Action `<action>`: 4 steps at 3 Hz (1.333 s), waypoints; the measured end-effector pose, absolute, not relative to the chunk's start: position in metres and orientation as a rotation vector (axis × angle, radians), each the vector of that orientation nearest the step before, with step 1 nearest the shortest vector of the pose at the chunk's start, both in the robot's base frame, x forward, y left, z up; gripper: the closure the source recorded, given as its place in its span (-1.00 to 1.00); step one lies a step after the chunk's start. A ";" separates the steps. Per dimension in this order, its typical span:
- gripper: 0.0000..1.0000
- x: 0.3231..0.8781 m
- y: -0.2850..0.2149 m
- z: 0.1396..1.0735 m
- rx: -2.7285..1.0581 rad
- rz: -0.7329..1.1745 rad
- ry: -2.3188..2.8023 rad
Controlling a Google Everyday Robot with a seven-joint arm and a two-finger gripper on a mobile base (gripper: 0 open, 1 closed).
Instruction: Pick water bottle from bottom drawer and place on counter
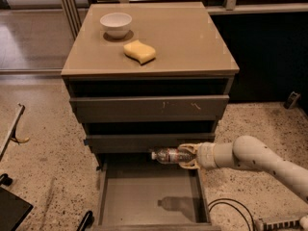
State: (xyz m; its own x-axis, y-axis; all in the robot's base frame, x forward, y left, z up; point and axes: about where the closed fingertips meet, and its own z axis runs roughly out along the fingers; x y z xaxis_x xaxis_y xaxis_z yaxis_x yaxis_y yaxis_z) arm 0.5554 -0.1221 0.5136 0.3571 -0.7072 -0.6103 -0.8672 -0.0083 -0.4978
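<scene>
The water bottle [168, 155] is a small clear bottle with a white cap and a reddish label band. It lies sideways in my gripper [186, 156], cap pointing left. The gripper is shut on it and holds it in the air above the back of the open bottom drawer [149, 196], level with the front of the middle drawer. The bottle's shadow falls on the drawer's grey floor. The tan counter [192, 42] is well above the gripper. My white arm reaches in from the lower right.
A white bowl [116, 24] and a yellow sponge [139, 51] sit on the left part of the counter. Two scuffed drawer fronts [149, 109] stick out slightly above the gripper. A black cable [226, 206] lies on the speckled floor at the right.
</scene>
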 end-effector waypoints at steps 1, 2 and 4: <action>1.00 0.570 -0.140 0.559 -1.724 0.181 1.405; 1.00 0.585 -0.150 0.583 -1.686 0.154 1.421; 1.00 0.577 -0.159 0.637 -1.667 0.073 1.361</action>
State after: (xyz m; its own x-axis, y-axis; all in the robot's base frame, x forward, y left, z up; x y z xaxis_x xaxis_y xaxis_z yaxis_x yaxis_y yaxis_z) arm 0.5770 -0.1591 0.6372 0.3790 -0.7302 -0.5684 -0.7870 0.0688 -0.6131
